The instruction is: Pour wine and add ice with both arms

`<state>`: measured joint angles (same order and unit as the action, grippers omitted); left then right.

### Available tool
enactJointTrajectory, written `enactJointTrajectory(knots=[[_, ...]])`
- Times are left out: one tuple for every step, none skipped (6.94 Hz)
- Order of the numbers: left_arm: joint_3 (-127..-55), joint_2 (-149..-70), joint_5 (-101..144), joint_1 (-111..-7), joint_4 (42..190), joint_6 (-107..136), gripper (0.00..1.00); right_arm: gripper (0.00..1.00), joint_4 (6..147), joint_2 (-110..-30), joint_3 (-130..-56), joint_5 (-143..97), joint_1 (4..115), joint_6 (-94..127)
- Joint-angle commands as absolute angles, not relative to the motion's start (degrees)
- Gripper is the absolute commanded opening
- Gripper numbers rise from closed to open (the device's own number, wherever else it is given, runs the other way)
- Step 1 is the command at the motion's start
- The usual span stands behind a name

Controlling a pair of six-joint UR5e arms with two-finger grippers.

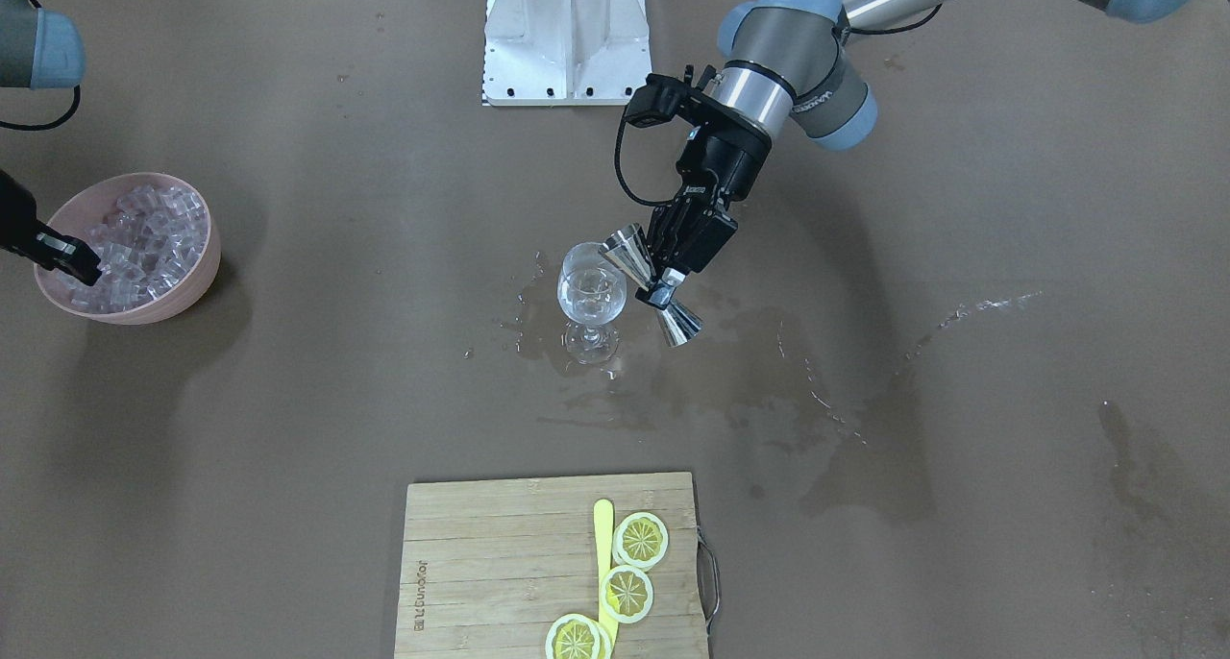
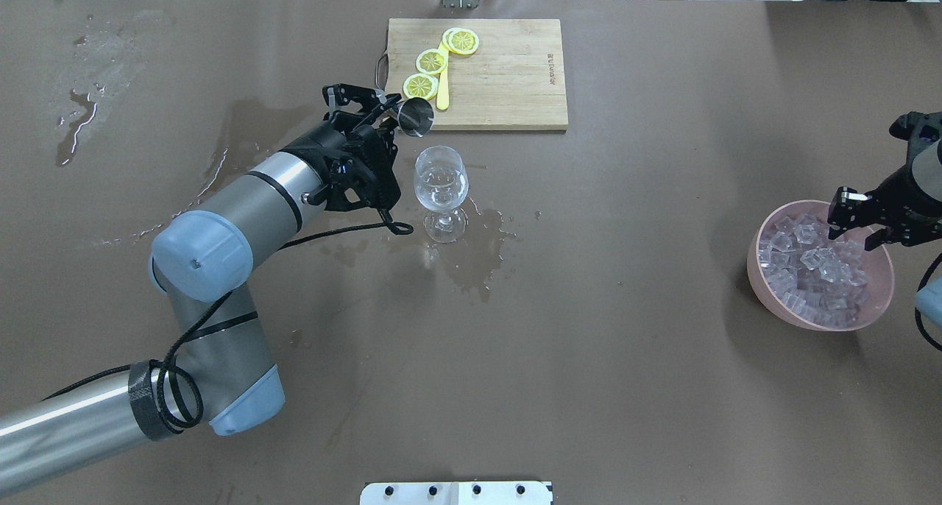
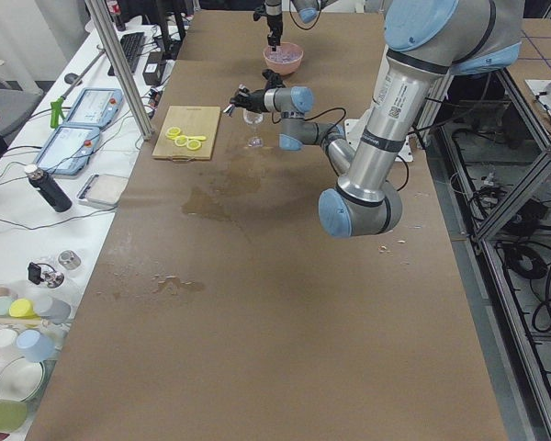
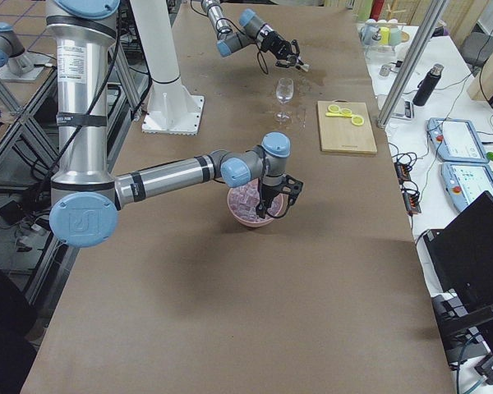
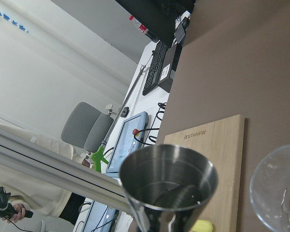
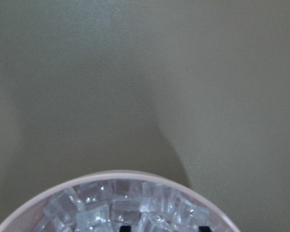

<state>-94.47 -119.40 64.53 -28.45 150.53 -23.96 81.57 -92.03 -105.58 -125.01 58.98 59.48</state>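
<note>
My left gripper is shut on a steel double-cone jigger. It holds the jigger tilted, with the upper cup by the rim of the wine glass. The glass stands upright and holds a small amount of clear wine. The left wrist view shows the jigger cup with the glass rim to its right. My right gripper is open, fingers down over the pink bowl of ice cubes. The right wrist view shows the ice just below the spread fingertips.
A wooden cutting board with lemon slices and a yellow stick lies on the operators' side. Water is spilled around the glass and further left. A white metal bracket sits at the robot's base.
</note>
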Motion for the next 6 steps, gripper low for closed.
enactJointTrajectory(knots=[[-94.6, -119.4, 61.4, -28.2, 150.6, -27.6, 0.0, 0.6, 81.2, -91.1, -105.8, -124.6, 57.1, 61.8], [-94.5, -119.4, 60.8, -28.0, 150.5, -28.4, 0.0, 0.67, 81.0, -91.3, -105.8, -124.6, 56.4, 61.9], [-94.4, -119.4, 58.0, -26.8, 150.5, -30.3, 0.0, 0.74, 80.9, -91.6, -105.9, -124.6, 55.6, 62.0], [-94.3, -119.4, 57.6, -26.4, 150.5, -31.5, 0.0, 0.82, 80.9, -91.7, -106.9, -124.6, 54.1, 65.7], [-94.2, -119.4, 57.4, -26.4, 150.1, -31.6, 0.0, 0.82, 80.9, -92.1, -108.2, -124.6, 53.4, 66.6], [-94.5, -119.6, 55.7, -26.4, 148.4, -32.1, 0.0, 0.82, 80.9, -92.9, -108.1, -124.5, 52.3, 66.7]])
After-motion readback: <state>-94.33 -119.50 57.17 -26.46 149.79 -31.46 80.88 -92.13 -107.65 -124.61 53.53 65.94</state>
